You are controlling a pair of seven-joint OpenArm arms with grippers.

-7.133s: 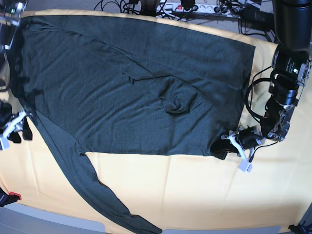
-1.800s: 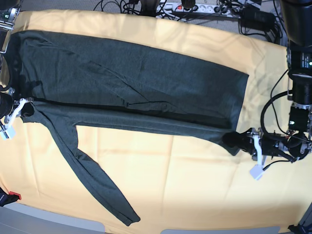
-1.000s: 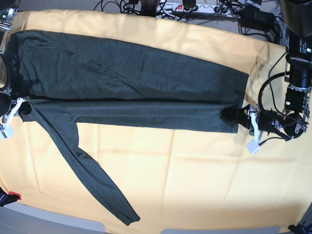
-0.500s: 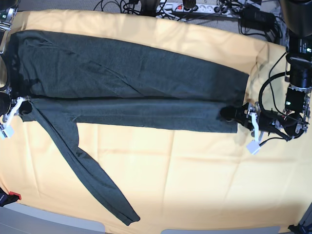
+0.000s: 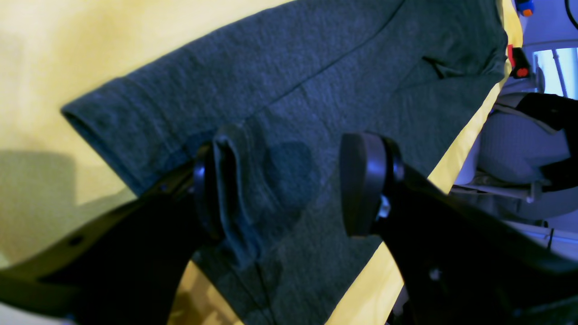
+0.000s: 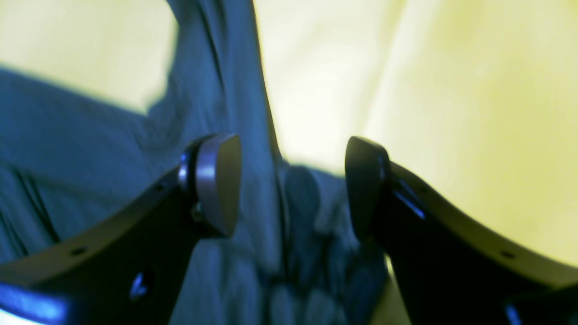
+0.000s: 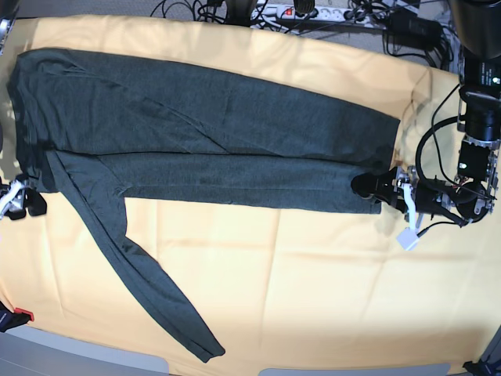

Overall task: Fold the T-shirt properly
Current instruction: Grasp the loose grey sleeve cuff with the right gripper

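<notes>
The dark charcoal T-shirt [image 7: 211, 133] lies flat on the yellow cloth, folded lengthwise into a long band. One long sleeve [image 7: 141, 274] trails toward the front edge. My left gripper [image 7: 385, 190] sits at the shirt's right end, open. In the left wrist view a fold of the hem [image 5: 235, 194] rests against one pad, and the left gripper [image 5: 286, 189] straddles the cloth without pinching it. My right gripper [image 7: 19, 202] is at the shirt's left end, just off the cloth edge. In the right wrist view, the right gripper [image 6: 291, 185] stands open above the blurred shirt [image 6: 226, 113].
The yellow cloth [image 7: 313, 282] covers the table. A power strip [image 7: 305, 12] and cables lie along the back edge. A small red item [image 7: 23, 315] sits at the front left corner. The left arm's cables [image 7: 427, 157] loop near the shirt's right end.
Both grippers have opened and let go of the shirt's folded edge. The right gripper has slid toward the near side, off the cloth. The shirt has settled flat.
</notes>
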